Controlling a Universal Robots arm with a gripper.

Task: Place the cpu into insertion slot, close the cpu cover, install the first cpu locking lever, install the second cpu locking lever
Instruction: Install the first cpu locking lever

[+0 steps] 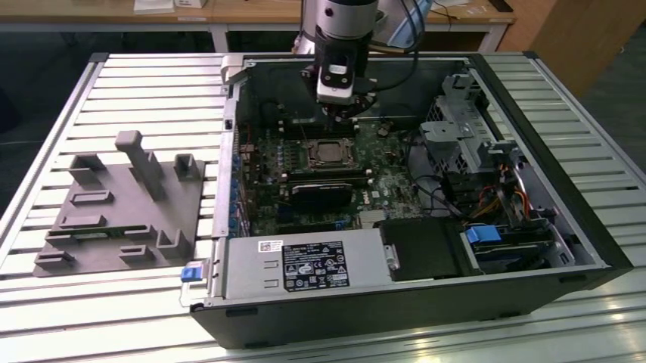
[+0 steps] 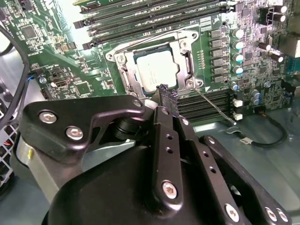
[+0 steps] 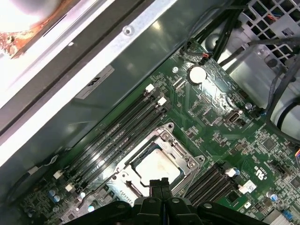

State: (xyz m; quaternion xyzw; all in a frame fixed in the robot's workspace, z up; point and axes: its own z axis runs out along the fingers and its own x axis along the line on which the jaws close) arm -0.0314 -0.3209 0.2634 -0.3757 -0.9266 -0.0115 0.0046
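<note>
The cpu (image 2: pixel 157 70) lies flat in the insertion slot (image 1: pixel 311 153) on the green motherboard, its pale metal top showing through the window of the cpu cover (image 2: pixel 154 42). The cover frame lies down flat around the chip in both wrist views (image 3: pixel 182 151). A thin metal locking lever (image 2: pixel 213 105) sticks out at a slant from one corner of the socket, unlatched. My gripper (image 2: pixel 168 92) is shut with nothing between its black fingertips and hovers just above the socket's edge next to that lever. In the exterior view the gripper (image 1: pixel 341 121) hangs over the far side of the socket.
The open computer case holds a black rectangular block (image 1: pixel 321 193) beside the socket, a power supply (image 1: pixel 293 265) at the front, and a drive cage (image 1: pixel 454 125) with cables on the exterior view's right. Memory slots (image 2: pixel 150 16) flank the socket. A grey fixture (image 1: pixel 121 204) lies on the exterior view's left.
</note>
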